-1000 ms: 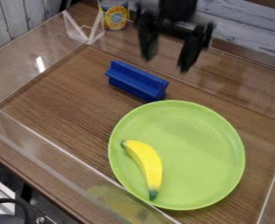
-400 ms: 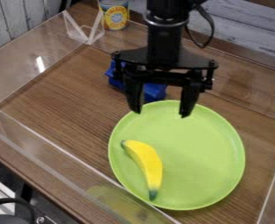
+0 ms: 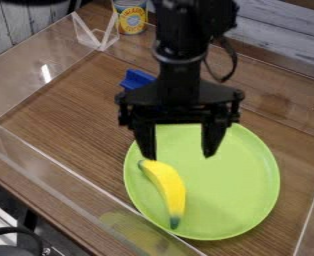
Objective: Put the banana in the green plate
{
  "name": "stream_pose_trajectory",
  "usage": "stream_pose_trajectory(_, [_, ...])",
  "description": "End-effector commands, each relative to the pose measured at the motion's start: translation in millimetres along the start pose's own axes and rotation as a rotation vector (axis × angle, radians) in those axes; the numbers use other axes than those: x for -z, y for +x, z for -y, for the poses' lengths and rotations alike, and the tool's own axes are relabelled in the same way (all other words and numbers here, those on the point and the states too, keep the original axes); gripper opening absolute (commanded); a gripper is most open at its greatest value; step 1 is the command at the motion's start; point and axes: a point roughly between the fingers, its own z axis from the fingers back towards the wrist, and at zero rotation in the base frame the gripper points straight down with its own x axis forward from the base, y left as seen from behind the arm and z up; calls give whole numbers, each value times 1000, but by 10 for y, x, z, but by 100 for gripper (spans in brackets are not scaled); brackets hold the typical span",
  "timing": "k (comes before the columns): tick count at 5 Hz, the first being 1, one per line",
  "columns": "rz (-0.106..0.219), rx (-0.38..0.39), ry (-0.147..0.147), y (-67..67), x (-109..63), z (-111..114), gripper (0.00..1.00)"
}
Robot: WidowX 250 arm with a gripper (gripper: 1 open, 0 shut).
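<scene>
The yellow banana (image 3: pixel 165 190) lies inside the lime-green plate (image 3: pixel 247 190), on its near-left part, dark tip toward the front. My gripper (image 3: pixel 177 137) points straight down over the plate's far-left portion, just beyond the banana. It is open, its two black fingers spread wide with nothing between them. The left finger (image 3: pixel 146 140) hangs close above the banana's far end; I cannot tell if it touches.
A blue rectangular block (image 3: pixel 137 80) lies behind the plate, partly hidden by the arm. Clear plastic walls (image 3: pixel 40 165) edge the wooden table at left and front. A yellow-labelled can (image 3: pixel 130 17) stands at the back.
The arm has come from the back of the table toward the camera and down over the plate. Both fingers still face the camera side by side. The banana has not moved.
</scene>
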Motion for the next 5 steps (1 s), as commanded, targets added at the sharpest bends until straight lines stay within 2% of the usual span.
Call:
stream_pose_trajectory(1, [23,-60,-45,-97,91,-4,100])
stream_pose_trajectory(2, [26,-140,-75,-110,224,-1,100])
stream_pose_trajectory(3, [32,-109,-67,10,268,-25,100])
stream_pose_trajectory(5, [42,-102,-60,181,321,-67,100])
